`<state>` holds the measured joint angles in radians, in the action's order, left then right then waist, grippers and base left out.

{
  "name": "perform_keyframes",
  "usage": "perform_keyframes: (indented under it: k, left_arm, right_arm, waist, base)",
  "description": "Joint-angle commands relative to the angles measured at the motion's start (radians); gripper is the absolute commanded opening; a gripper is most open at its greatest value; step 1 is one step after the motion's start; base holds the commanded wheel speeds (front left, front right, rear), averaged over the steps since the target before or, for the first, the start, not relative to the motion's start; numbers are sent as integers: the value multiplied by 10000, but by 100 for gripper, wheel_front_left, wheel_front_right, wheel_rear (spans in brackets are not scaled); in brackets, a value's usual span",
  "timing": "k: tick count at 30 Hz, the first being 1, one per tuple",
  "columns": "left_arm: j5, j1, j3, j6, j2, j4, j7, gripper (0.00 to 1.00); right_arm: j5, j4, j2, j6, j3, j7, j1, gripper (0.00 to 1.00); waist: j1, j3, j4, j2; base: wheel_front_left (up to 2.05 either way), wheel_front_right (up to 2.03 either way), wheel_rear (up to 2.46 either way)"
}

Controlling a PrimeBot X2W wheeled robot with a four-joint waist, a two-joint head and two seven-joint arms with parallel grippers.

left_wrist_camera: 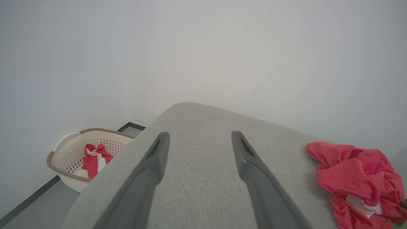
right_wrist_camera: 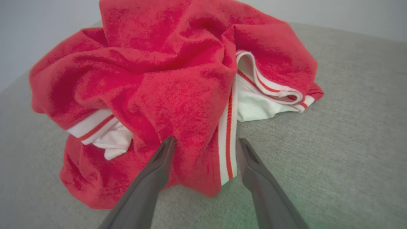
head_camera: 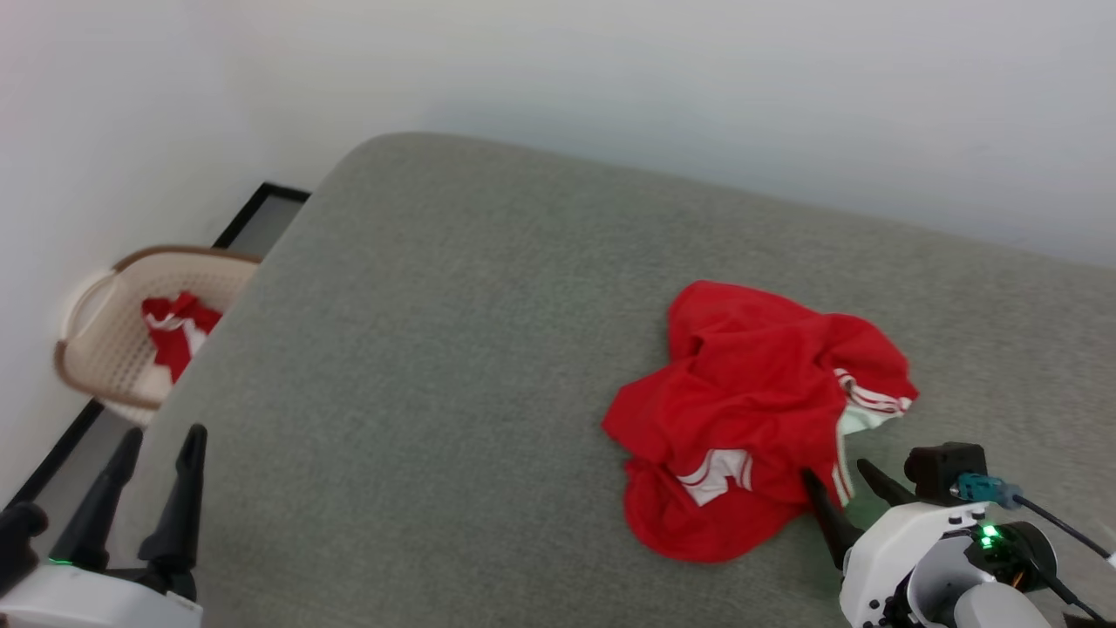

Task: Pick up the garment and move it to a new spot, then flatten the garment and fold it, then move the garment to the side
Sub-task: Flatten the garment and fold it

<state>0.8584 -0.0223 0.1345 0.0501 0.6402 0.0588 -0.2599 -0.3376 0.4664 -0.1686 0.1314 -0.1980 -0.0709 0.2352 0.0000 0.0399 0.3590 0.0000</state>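
garment [head_camera: 741, 392]: 1, crumpled | basket [head_camera: 109, 344]: 1 | left jaws: released | right jaws: released, straddling garment edge

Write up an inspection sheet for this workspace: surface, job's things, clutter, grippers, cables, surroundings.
Surface: grey fabric cushion, flat, bearing the garment.
Job's things: garment crumpled in a heap toward the right, striped trim showing.
Clutter: beige basket on the floor at left, small red-and-white cloth inside.
Grippers: left gripper open, holding nothing, over the near left edge; right gripper open, fingers astride the garment's near hem.
Cables: dark cable with teal plug at the right wrist.
Surroundings: pale wall behind.
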Motion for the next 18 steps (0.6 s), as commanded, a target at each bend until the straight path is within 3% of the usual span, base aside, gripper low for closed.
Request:
perform_keyframes:
  k: [1,11,12,13,18]
  left_arm:
    - [-96,84,10,31,-40,40,-42,100]
    - [-268,366,106,104,-513,137,-48,100]
    - [-267,371,99,107,-542,139,-48,100]
    - [-276,370,90,107,-556,147,-49,100]
    - [-306,337,7,73,-636,137,-51,100]
  right_arm:
    - [131,68,7,-14,58,-74,109,100]
    - [608,1359,342,-14,387,-1423,644,100]
    - [630,1418,384,-14,355,-1485,685,45]
    - [632,1457,412,-13,302,-1521,729,0]
    - [410,1353,372,-13,-16,-1513,915,0]
  waist:
    - [0,288,316,0]
    - [0,656,636,0]
    - [0,673,642,0]
    - [0,687,643,0]
    - [0,683,594,0]
  base:
    - [0,0,0]
    - [0,0,0]
    - [0,0,0]
    - [0,0,0]
    - [0,0,0]
